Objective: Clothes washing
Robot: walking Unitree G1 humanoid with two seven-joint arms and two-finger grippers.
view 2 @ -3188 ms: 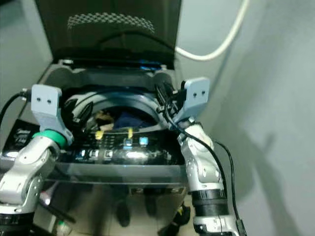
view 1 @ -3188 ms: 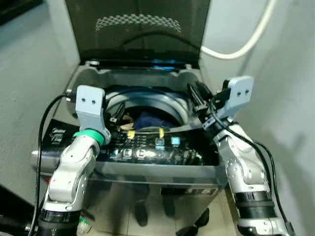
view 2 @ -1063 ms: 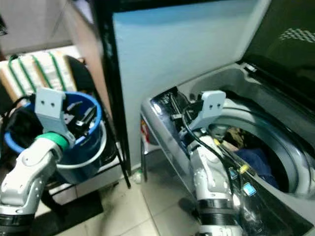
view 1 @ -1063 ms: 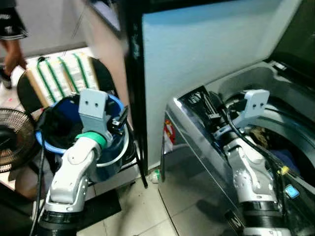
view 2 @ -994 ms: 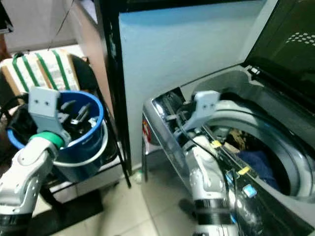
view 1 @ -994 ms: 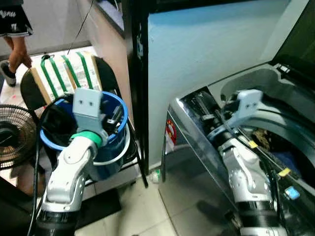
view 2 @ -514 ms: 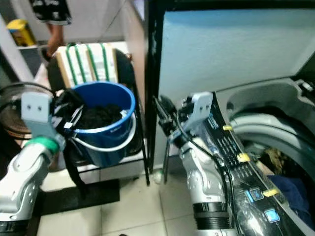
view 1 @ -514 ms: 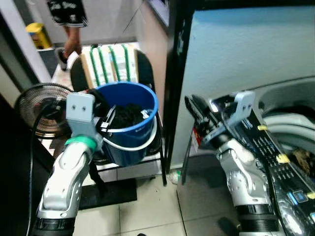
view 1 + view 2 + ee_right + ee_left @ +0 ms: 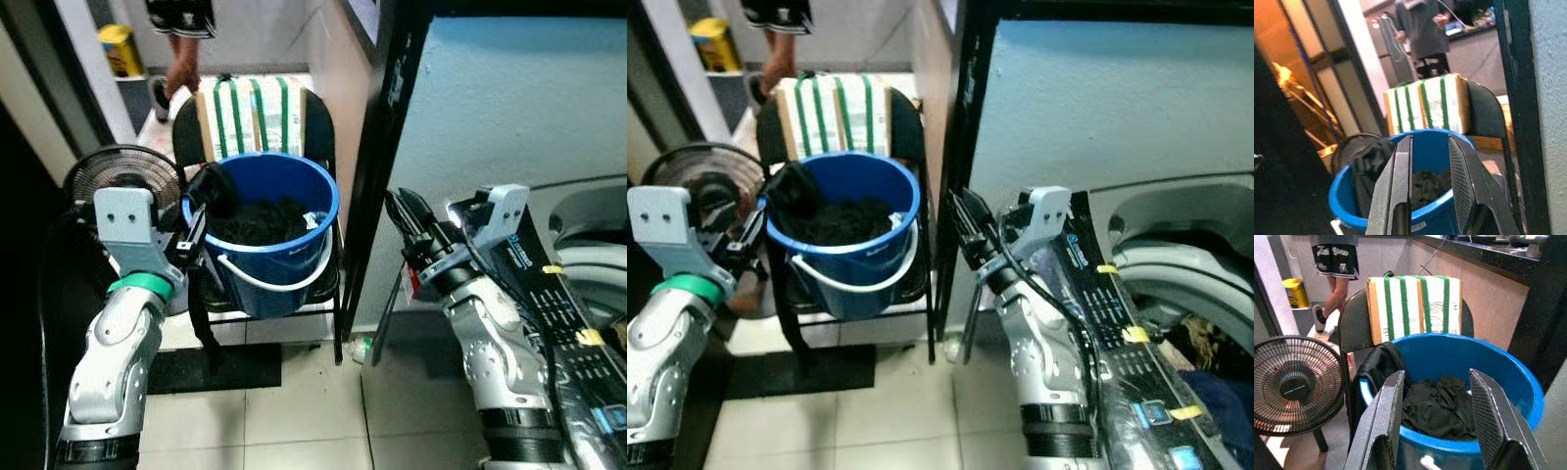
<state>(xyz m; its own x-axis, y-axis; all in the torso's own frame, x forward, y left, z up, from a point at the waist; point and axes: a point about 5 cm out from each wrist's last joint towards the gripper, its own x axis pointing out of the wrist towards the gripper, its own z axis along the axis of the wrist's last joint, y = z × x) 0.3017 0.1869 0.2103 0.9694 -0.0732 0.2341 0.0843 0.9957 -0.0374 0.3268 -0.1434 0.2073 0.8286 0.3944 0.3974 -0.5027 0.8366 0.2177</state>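
Left wrist view frames the left gripper (image 9: pixel 1435 423) with its two black fingers spread wide and holding nothing, raised just in front of a blue bucket (image 9: pixel 1520 394) of dark clothes (image 9: pixel 1437 404). One black garment (image 9: pixel 1376 364) hangs over the bucket's rim on the side toward a small floor fan (image 9: pixel 122 176). The bucket, fitted with a white handle (image 9: pixel 279 284), sits on a black folding chair (image 9: pixel 323 117), and a cardboard box with green straps (image 9: pixel 250 113) leans against the chair's back behind it. From the head camera, the left gripper (image 9: pixel 188 235) hangs beside the bucket on the fan side, near its rim but apart from it. The right gripper (image 9: pixel 407 220) is raised on the other side of a black vertical frame post (image 9: pixel 377 147), its fingers narrowly parted and empty (the right wrist view shows a slim gap between them), pointing toward the bucket. At the robot's right stands the washing machine (image 9: pixel 1117 323), its control panel (image 9: pixel 1146 382) lit and clothes inside the drum (image 9: pixel 1205 352). A person's legs (image 9: pixel 176 49) show in the background near a yellow container (image 9: pixel 118 49).
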